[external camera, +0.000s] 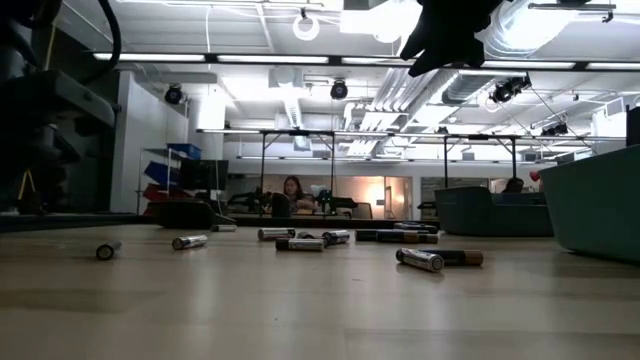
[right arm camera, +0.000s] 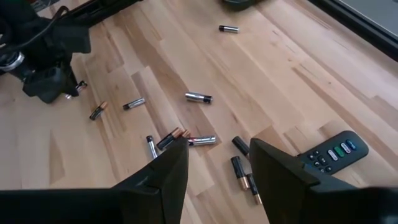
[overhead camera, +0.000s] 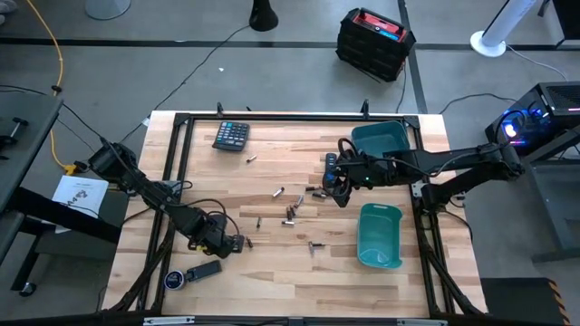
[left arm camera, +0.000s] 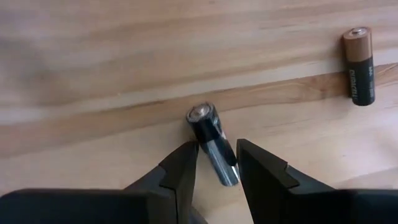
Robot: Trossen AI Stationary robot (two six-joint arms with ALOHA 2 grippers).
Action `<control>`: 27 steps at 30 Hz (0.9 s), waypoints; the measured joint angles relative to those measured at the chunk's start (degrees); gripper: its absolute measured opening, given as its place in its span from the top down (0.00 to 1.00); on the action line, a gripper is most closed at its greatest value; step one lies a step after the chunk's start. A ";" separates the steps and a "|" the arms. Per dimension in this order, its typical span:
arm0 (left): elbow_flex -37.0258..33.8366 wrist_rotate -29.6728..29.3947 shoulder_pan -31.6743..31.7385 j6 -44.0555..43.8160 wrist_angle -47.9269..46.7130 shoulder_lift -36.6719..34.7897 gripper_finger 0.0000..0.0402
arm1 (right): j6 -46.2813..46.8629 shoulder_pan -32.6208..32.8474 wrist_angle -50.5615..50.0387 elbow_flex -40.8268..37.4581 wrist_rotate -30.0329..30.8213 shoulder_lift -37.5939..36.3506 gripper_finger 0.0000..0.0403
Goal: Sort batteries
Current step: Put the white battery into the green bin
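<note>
Several small batteries (overhead camera: 290, 213) lie scattered on the wooden table's middle. My left gripper (overhead camera: 237, 243) points down near the table's front left. In the left wrist view it (left arm camera: 216, 163) is open, with a dark battery (left arm camera: 210, 137) lying flat on the table and its near end between the fingertips. A copper-topped battery (left arm camera: 359, 65) lies farther off. My right gripper (overhead camera: 337, 188) hangs open, high above the batteries (right arm camera: 199, 97) right of centre, with nothing between its fingers (right arm camera: 217, 163). My left gripper comes from above, its fingers on either side of the dark battery's near end (left arm camera: 227, 169). One finger (left arm camera: 252, 160) stands right against it; whether it touches, I cannot tell. The battery lies flat on the table.
One teal bin (overhead camera: 381, 138) stands at the back right and another (overhead camera: 379, 237) at the front right. A dark calculator (overhead camera: 231, 136) lies at the back left. A black remote (overhead camera: 204, 270) and a round blue thing (overhead camera: 174, 279) lie at the front left.
</note>
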 joint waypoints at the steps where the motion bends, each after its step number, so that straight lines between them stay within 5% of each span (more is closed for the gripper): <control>1: -0.15 -0.14 0.00 1.04 -0.48 0.04 0.72 | -0.11 0.00 0.02 0.00 0.00 0.00 0.59; 5: -1.85 -0.15 0.22 0.49 1.06 0.76 0.74 | -1.07 0.00 -0.04 0.00 0.46 0.00 0.59; 13: -3.09 -0.64 0.95 6.44 2.79 -0.99 0.93 | -1.07 0.00 -0.85 0.00 0.12 -0.19 0.59; 19: -3.37 -12.37 3.44 11.84 0.54 -10.01 0.93 | -0.56 0.00 -0.86 0.00 -0.04 -3.21 0.59; 24: -3.10 -18.65 9.73 24.52 3.75 -18.39 0.93 | 4.34 -0.24 -3.79 0.00 -0.90 -7.51 0.59; 27: -0.82 -17.50 15.07 35.30 5.50 -20.62 0.93 | 10.36 -0.25 -9.35 0.00 -5.05 -8.90 0.59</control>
